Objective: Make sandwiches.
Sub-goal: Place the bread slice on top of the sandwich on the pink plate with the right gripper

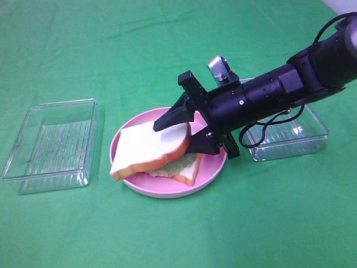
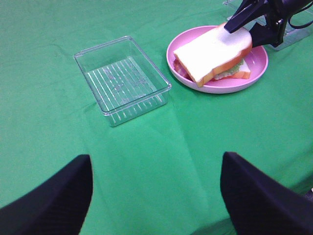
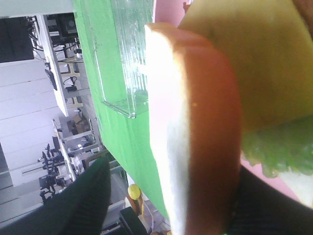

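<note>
Capping step: your right end effector (image 1: 179, 131) straddled top bread slice (image 1: 150, 147) on sandwiches (image 1: 179, 166), jaws parted, grip uncertain. Next: withdraw clear. Left end effector (image 2: 154, 193) wide, empty.

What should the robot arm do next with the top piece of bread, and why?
Probably pull the right gripper back, away from the top bread slice. The slice already lies tilted over the lettuce on the pink plate, and the jaws look spread around its edge, so it seems placed.

left gripper (image 2: 154, 196): fingers apart | right gripper (image 1: 181, 132): fingers spread, arm extended
</note>
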